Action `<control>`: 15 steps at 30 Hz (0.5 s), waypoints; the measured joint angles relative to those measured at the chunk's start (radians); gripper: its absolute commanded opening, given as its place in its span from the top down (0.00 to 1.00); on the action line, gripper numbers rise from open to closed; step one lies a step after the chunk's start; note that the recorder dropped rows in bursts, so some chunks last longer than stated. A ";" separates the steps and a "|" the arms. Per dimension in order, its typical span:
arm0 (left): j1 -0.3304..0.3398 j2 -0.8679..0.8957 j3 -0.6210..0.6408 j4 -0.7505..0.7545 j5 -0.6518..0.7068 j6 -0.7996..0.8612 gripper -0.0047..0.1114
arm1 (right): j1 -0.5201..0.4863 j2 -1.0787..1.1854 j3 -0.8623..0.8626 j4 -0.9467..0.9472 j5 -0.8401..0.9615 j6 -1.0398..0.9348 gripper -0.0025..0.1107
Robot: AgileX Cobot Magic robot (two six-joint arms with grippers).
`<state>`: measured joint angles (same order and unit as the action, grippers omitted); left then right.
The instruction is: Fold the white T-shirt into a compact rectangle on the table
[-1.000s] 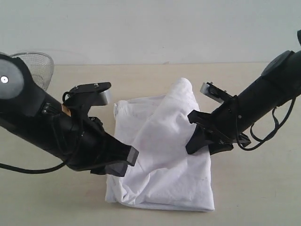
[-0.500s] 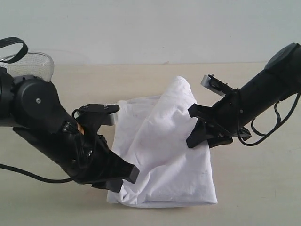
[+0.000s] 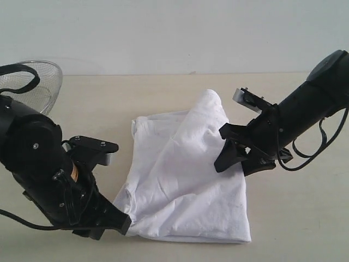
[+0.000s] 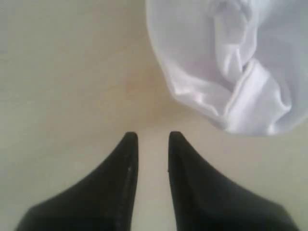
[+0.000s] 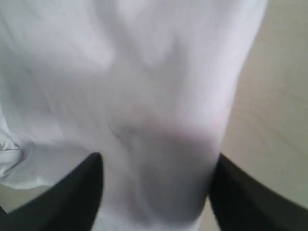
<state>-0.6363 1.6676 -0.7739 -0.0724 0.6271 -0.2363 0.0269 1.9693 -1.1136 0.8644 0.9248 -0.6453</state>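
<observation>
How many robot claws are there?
2. The left gripper is beside the near left corner of the white T-shirt. The right gripper is over the shirt's right edge. None seem hidden.

Your light is soft, even and bright; only faint shadows lie on the table [image 3: 294, 218]. Both wrist views are blurred, the right worst.

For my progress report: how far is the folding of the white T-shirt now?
Done: the white T-shirt lies doubled over on the table, a lumpy rectangle. In hand: the right gripper straddles its edge, jaws wide; the left gripper, empty, is beside a corner. Left, probably: flatten, fold smaller.
</observation>
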 measured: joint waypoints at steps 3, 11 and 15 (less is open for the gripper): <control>0.000 -0.013 0.001 0.002 0.002 -0.008 0.79 | 0.000 0.000 0.005 0.000 -0.002 0.000 0.31; 0.000 -0.185 -0.007 -0.026 0.002 -0.012 0.79 | 0.000 0.000 0.007 0.000 -0.008 0.000 0.34; 0.000 -0.257 -0.013 -0.087 -0.048 -0.002 0.79 | 0.000 0.000 0.007 0.007 -0.012 0.002 0.34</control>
<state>-0.6363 1.4107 -0.7873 -0.1598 0.5794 -0.2380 0.0269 1.9693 -1.1061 0.8710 0.9124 -0.6435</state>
